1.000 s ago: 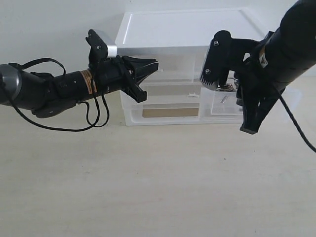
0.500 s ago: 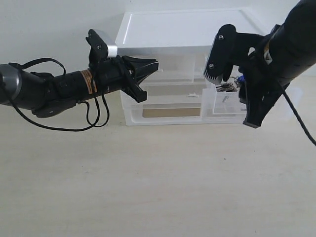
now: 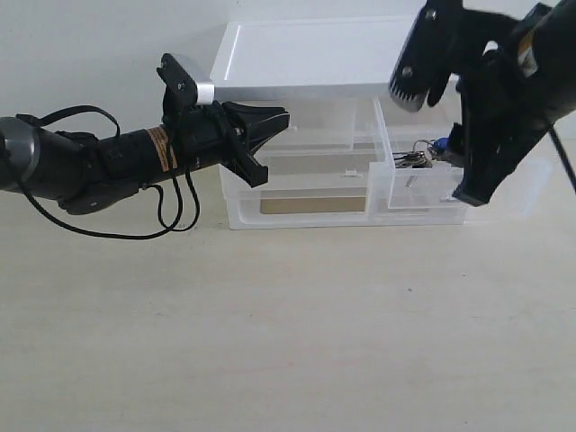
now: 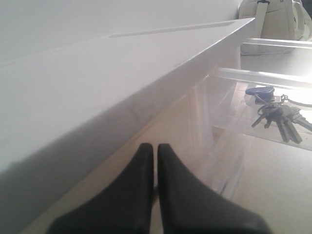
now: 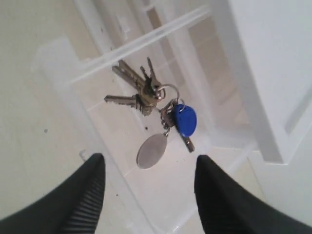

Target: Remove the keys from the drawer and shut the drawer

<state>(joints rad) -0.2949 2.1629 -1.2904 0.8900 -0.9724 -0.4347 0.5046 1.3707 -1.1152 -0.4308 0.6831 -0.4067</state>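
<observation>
The drawer (image 3: 421, 193), the right-hand small translucent one, stands pulled out of the white-topped organizer (image 3: 315, 54). The keys (image 3: 418, 158) lie on its floor. In the right wrist view the keys (image 5: 141, 92) fan out from a ring, with the blue fob (image 5: 185, 120) and oval silver tag (image 5: 152, 151) nearest the fingers. My right gripper (image 5: 150, 157) hangs open above the drawer (image 5: 161, 190), holding nothing; in the exterior view this gripper (image 3: 475, 175) is over the drawer's middle. My left gripper (image 3: 281, 115) is shut and empty at the organizer's upper left corner. Its wrist view shows the shut gripper (image 4: 155, 146) under the white top (image 4: 97, 97), with the keys (image 4: 279, 116) beyond.
The left-hand twin drawer (image 3: 310, 135) is pushed in, and so is the full-width drawer (image 3: 297, 203) below it. A black cable (image 3: 171, 216) loops under the left arm. A pale bag (image 4: 273, 19) sits off to the right of the organizer. Beige tabletop (image 3: 288, 333) stretches in front.
My right arm has lifted up, showing more of the keys in the exterior view. The left arm has not moved.
</observation>
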